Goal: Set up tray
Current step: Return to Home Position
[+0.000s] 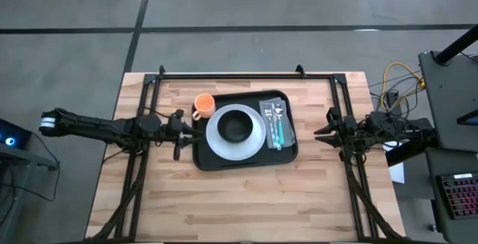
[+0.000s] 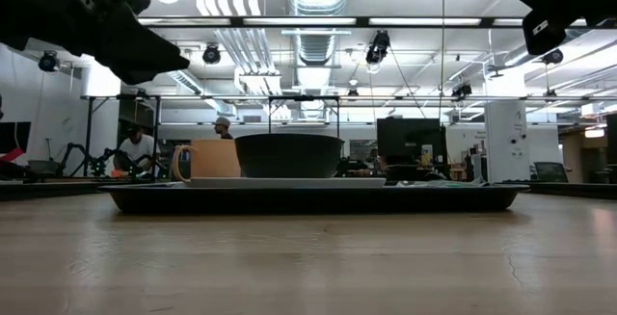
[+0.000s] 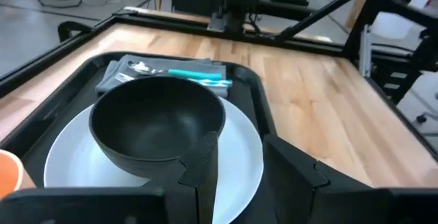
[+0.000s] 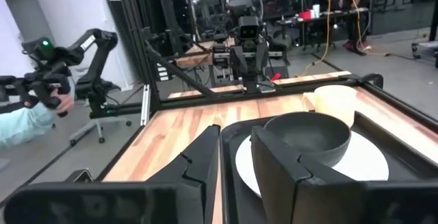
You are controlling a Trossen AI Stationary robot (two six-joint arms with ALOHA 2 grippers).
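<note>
The black tray (image 1: 216,158) lies flat on the middle of the wooden table. On it rests a white plate (image 1: 216,141) with a black bowl (image 1: 237,127) on top. An orange cup (image 1: 203,106) stands at the tray's far left corner. A grey folded napkin (image 1: 287,128) with cutlery (image 1: 276,121) lies along its right side. My left gripper (image 1: 181,130) hangs open with its fingertips over the tray's left rim. In the left wrist view it (image 3: 241,140) faces the bowl (image 3: 157,125). My right gripper (image 1: 321,132) is nearly closed to the right of the tray, and shows in its wrist view (image 4: 235,135).
A black metal frame (image 1: 231,74) runs along the table's far edge and down both sides. Bare wood (image 1: 246,199) lies between the tray and the near edge. Cables and equipment (image 1: 396,87) sit beyond the right edge. A person's sleeve (image 4: 20,125) shows in the room beyond the table.
</note>
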